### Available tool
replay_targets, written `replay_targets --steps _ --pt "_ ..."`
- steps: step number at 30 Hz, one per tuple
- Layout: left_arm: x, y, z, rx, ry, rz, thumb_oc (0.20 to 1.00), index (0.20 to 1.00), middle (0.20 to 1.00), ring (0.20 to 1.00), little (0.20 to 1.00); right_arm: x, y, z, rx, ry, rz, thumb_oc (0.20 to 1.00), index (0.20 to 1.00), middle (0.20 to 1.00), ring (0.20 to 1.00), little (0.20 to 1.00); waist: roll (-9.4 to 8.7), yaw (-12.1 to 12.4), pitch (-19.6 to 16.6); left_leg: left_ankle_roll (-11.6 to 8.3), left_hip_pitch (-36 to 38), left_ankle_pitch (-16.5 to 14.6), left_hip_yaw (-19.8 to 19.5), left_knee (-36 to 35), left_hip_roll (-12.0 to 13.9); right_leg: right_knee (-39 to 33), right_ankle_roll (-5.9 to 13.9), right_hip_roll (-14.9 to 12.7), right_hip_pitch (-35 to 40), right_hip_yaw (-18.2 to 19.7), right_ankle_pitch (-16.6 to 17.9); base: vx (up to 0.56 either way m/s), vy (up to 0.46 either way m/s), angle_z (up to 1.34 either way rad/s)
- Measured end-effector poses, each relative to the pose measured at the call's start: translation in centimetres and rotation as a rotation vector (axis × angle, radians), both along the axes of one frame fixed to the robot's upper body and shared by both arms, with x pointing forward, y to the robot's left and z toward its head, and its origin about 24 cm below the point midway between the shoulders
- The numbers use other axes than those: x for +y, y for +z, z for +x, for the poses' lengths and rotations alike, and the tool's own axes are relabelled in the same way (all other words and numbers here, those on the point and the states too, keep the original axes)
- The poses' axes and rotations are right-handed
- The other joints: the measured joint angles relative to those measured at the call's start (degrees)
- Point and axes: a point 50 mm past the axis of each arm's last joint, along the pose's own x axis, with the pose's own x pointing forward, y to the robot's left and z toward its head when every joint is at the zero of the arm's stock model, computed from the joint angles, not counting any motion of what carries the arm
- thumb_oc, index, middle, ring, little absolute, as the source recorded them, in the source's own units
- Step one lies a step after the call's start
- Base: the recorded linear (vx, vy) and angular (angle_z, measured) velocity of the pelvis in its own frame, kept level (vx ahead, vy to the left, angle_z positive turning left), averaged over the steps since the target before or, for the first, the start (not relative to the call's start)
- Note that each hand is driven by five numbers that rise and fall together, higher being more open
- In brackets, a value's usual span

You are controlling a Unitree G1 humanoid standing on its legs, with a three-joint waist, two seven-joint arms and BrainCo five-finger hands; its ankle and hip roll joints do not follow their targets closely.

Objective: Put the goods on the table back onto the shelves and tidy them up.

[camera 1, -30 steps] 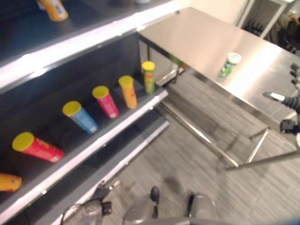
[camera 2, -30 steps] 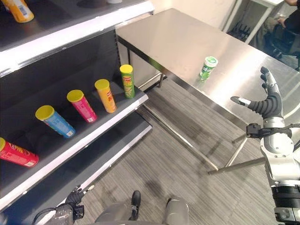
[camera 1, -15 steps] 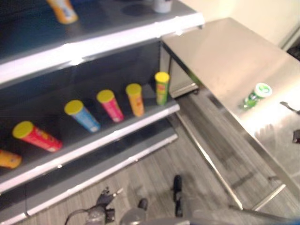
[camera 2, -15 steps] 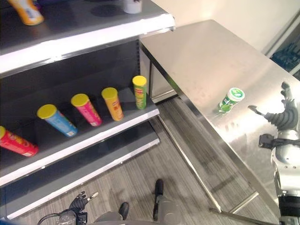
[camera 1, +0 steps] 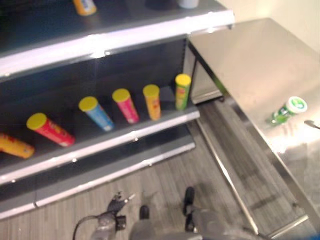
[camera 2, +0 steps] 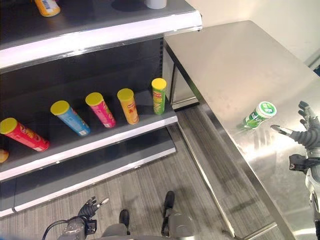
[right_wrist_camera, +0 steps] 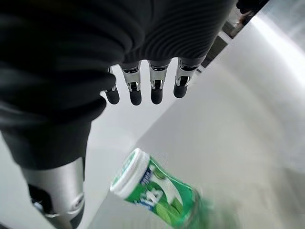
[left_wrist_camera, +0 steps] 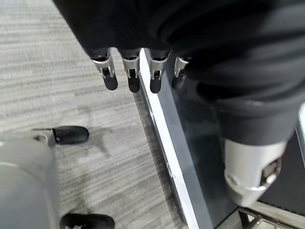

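A green canister with a white lid stands upright on the steel table. My right hand hovers just right of it, open, thumb stretched toward the lid. Up close the canister stands past the straight fingers, untouched. My left hand hangs low by the floor, open and holding nothing; its fingers point down beside the bottom shelf's white edge. On the middle shelf stand several yellow-lidded tubes: red, blue, pink, orange. A green tube stands upright too.
The top shelf holds an orange tube and a white container. The table's left end butts against the shelf unit. Grey striped carpet lies between shelf and table.
The camera has swung, shifting the whole picture. My right hand has come closer to the green canister. The left hand still hangs low.
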Motion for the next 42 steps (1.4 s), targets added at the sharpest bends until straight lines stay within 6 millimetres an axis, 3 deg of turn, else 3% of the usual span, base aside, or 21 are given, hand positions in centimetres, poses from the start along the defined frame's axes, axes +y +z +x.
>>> replay_targets --steps 3,7,25,39,40,42 --pt "0.6 -0.2 -1.3 0.031 0.005 0.011 1.000 1.000 1.000 1.000 1.000 0.0 -0.8 0.0 0.050 0.013 -0.004 1.000 1.000 1.000 1.000 1.000 0.13 -0.23 -0.60 1.63 1.05 1.23 0.45 -2.23 -1.26 0.02 1.04 -1.07 -0.11 0.91 0.37 0.04 0.025 0.01" --pt "0.7 -0.2 -1.5 0.035 0.007 0.012 1.000 1.000 1.000 1.000 1.000 0.1 -1.8 0.5 0.113 0.014 -0.050 1.000 1.000 1.000 1.000 1.000 0.68 0.19 -1.02 0.38 1.31 2.22 0.17 -2.40 -1.18 -0.99 0.90 -0.88 0.65 0.49 0.77 0.03 -0.006 0.06" --pt "0.3 -0.6 -2.4 0.054 0.022 0.000 1.000 1.000 1.000 1.000 1.000 -0.8 -0.9 1.9 0.078 -0.101 -0.117 1.000 1.000 1.000 1.000 1.000 3.43 2.05 -1.40 0.52 0.97 2.17 -2.45 -3.23 -0.64 -1.01 1.21 -0.68 1.66 -2.07 -0.13 0.01 -0.032 0.08" --pt "0.3 -0.6 -2.4 0.060 0.033 0.020 1.000 1.000 1.000 1.000 1.000 -1.9 -0.4 3.2 0.035 -0.214 -0.087 1.000 1.000 1.000 1.000 1.000 4.01 3.34 -1.24 -0.38 0.93 2.93 -3.62 -3.18 -0.38 -1.02 1.24 -0.56 2.31 -3.53 -0.61 0.00 -0.018 0.05" --pt "0.3 -0.6 -2.4 0.061 0.031 0.019 1.000 1.000 1.000 1.000 1.000 -1.7 -0.4 3.3 0.035 -0.208 -0.088 0.931 0.931 0.931 0.931 0.931 4.00 3.33 -1.23 -0.38 0.94 2.93 -3.62 -3.18 -0.38 -1.02 1.25 -0.55 2.31 -3.54 -0.63 0.00 0.000 0.00" --pt "0.2 -0.6 -2.4 0.061 0.032 0.018 1.000 1.000 1.000 1.000 1.000 -1.8 -0.3 3.5 0.034 -0.210 -0.085 0.432 0.432 0.432 0.432 0.432 3.99 3.41 -1.23 -0.39 0.93 2.93 -3.63 -3.19 -0.38 -1.02 1.26 -0.55 2.32 -3.55 -0.65 0.00 0.000 0.00"
